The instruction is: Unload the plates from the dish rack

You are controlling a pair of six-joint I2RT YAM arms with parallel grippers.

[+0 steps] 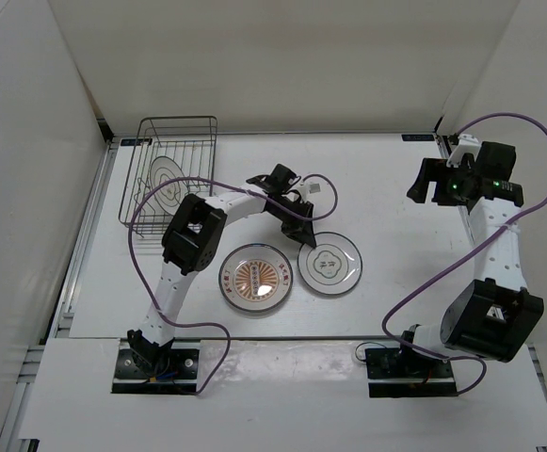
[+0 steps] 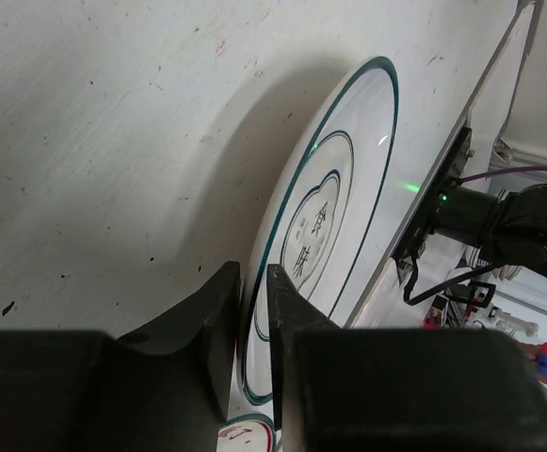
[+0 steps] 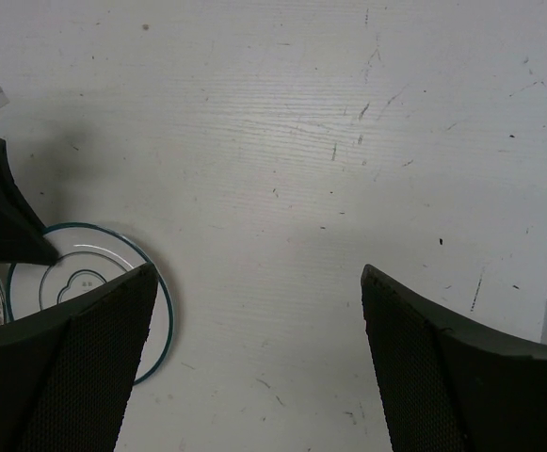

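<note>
Dish rack [image 1: 177,121] is my landmark, at the far left of the table [image 1: 395,311].

- 2 of 3 plates are out. The orange sunburst plate [image 1: 256,276] lies flat, nearer than the rack and to its right. The white plate [image 1: 329,266] lies just right of that one, farther again from the rack. They are close, and I can't say whether the rims touch.
- The 3rd plate [image 1: 167,184], white, stands tilted inside the rack.
- Left gripper [image 2: 252,287]: fingers nearly together, with the white plate's rim in the slit between them. I can't tell whether the pads press it or stand just off it.
- Right gripper [image 3: 257,282]: spread wide, nothing between the fingers, parked far to the right of the rack over bare table.

My read: the white plate is set down and the 3rd is not yet fetched.

Risks:
- If I lift the left wrist while the pads bite, the rim comes up with it and the plate tips or skids into the sunburst plate.
- The purple cable [image 1: 169,193] loops over the rack's near corner (uncomfortably close). Reaching back for the 3rd plate could hook it on the wire and drag the rack.
</note>
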